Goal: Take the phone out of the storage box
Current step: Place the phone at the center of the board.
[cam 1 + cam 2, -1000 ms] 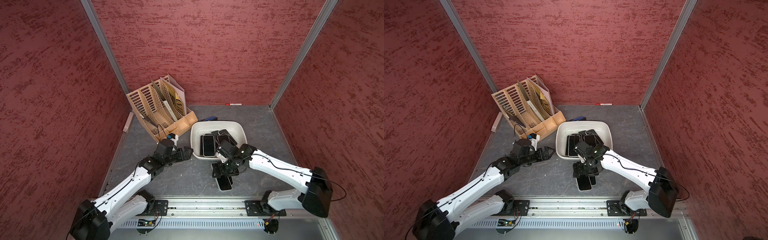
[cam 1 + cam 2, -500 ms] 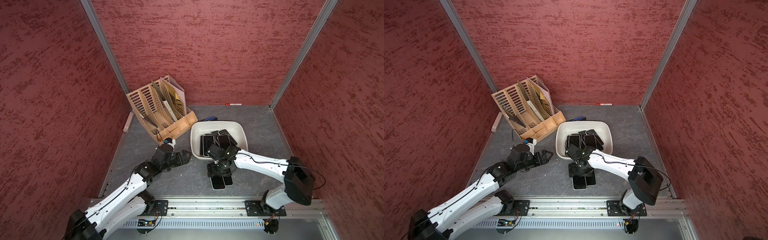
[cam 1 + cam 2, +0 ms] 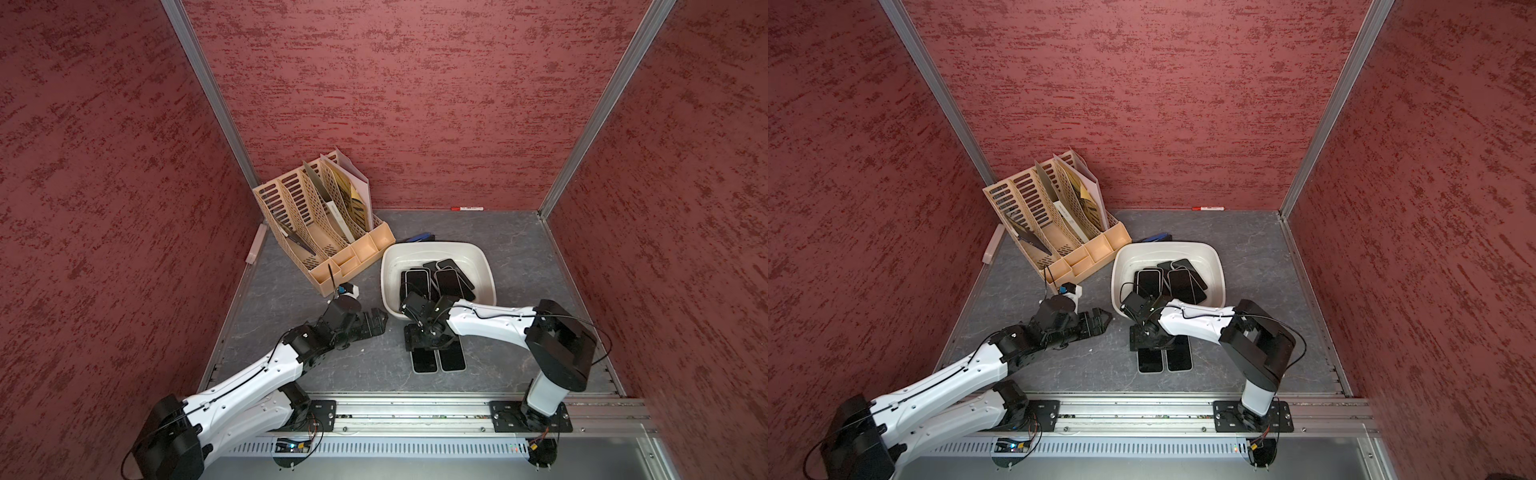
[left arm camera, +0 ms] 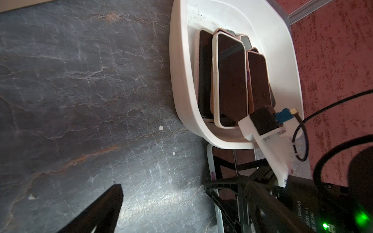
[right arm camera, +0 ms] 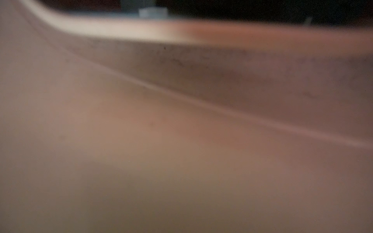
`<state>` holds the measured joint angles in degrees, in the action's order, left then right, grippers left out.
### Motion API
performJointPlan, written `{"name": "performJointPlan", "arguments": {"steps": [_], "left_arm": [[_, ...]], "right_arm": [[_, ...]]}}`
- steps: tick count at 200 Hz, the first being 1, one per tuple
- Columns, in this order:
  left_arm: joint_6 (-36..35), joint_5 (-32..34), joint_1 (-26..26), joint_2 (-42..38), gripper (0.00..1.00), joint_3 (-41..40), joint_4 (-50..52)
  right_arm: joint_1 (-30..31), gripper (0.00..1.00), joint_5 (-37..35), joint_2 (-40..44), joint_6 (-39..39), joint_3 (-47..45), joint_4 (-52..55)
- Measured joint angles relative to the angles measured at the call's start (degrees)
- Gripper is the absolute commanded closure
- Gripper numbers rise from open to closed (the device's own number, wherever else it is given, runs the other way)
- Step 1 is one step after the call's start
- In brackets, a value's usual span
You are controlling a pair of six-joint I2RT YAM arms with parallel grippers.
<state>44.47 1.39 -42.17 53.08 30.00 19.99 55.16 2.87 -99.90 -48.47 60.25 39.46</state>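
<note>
The storage box [image 3: 432, 246] [image 3: 1167, 246] is an off-white tub at mid-table holding several dark-screened phones [image 3: 417, 282] [image 4: 232, 80]. Two more phones lie side by side on the table in front of it. My right gripper [image 3: 428, 340] [image 3: 1152, 338] is low over their far ends, shut on the left phone [image 3: 424, 360] [image 3: 1150, 360] [image 4: 222, 159]. The right wrist view shows only the blurred box wall [image 5: 222, 66]. My left gripper [image 3: 376, 322] [image 3: 1100, 320] [image 4: 181, 193] hangs open and empty over bare table, left of the box.
A beige slotted file organizer [image 3: 320, 224] stands at the back left. A blue object [image 3: 417, 238] lies behind the box, a red marker [image 3: 467, 208] lies along the back wall and a white bar [image 3: 255, 243] along the left wall. The metal rail [image 3: 415, 415] runs along the front.
My right arm folded inward and brought the held phone down beside the phone lying on the table. My left gripper drew back slightly toward the front, still open.
</note>
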Motion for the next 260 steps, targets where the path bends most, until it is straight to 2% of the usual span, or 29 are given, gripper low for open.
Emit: {"name": "performJointPlan", "arguments": {"steps": [24, 57, 92, 122, 164, 210, 238, 260], "left_arm": [[-3.3, -0.2, 0.0, -0.5, 0.0, 1.8, 2.7], [-9.0, -1.6, 2.1, -6.4, 0.0, 3.9, 5.6], [-10.9, -3.0, 5.0, -10.0, 0.0, 4.3, 9.3], [-10.2, -4.2, 5.0, -9.4, 0.0, 5.1, 11.6], [-6.3, -3.8, 4.6, -5.3, 0.0, 12.1, 13.1], [-1.6, -0.4, 1.7, -6.5, 0.0, 13.8, 12.8], [-2.8, 0.4, 1.6, -4.7, 0.0, 15.6, 12.5], [-4.6, 0.0, 1.5, -0.4, 0.0, 18.8, 11.3]], "right_arm": [[0.6, 0.27, -1.5, -1.1, -0.7, 1.2, 1.1], [1.0, 0.21, -3.1, -3.3, -0.9, 3.4, 3.4], [1.3, 0.02, -3.2, -6.2, -1.4, 7.1, 6.4], [1.6, 0.02, -3.3, -8.0, -0.6, 9.6, 8.7], [1.4, 0.02, -3.3, -7.4, 2.5, 9.7, 8.2], [0.8, 0.02, -3.8, 4.0, 7.4, 12.3, 13.1], [-2.9, 0.02, -3.8, 10.8, 11.0, 19.8, 18.2], [-8.8, 0.02, -3.8, 10.8, 14.2, 25.0, 21.0]]}}
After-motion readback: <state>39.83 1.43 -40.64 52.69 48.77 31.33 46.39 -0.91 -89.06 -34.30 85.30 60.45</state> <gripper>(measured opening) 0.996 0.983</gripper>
